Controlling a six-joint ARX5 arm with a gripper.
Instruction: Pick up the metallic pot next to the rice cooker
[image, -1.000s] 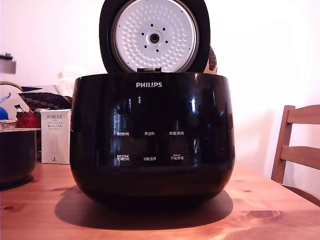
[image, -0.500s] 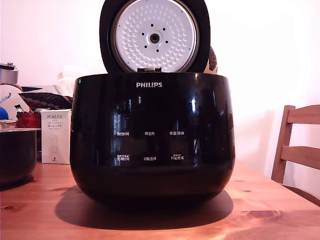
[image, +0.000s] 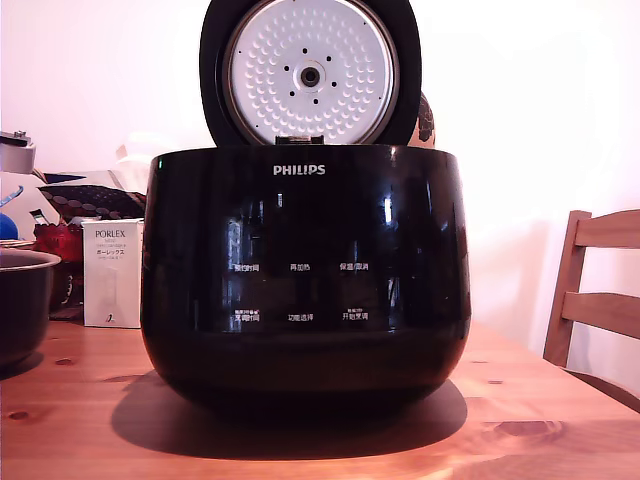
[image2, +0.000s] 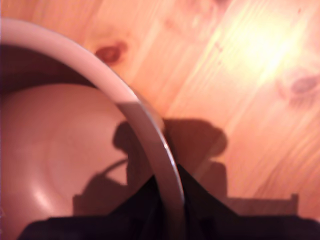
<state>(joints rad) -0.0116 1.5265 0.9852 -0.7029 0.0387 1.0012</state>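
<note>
Metallic pot (image: 20, 305) sits at far 9 o'clock edge of ext. view, cut by the frame, tilted, rim (image2: 145, 125) higher on one side. Clear gap of bare counter (image: 90, 380) betw. it and rice cooker (image: 305, 280) at centre. Porlex box (image: 112, 272) behind that gap. Wrist view: tool (image2: 172, 200) pinching pot rim, one finger inside wall, one outside. Chair (image: 595, 290) at 3 o'clock.

Hand (image2: 170, 210) seen only in wrist view, as two dark fingers (image2: 142, 205) at frame edge. Fingers set astride rim of metallic pot (image2: 75, 150), one inside, one outside, closed against wall. Arm partly seen in exterior view.
</note>
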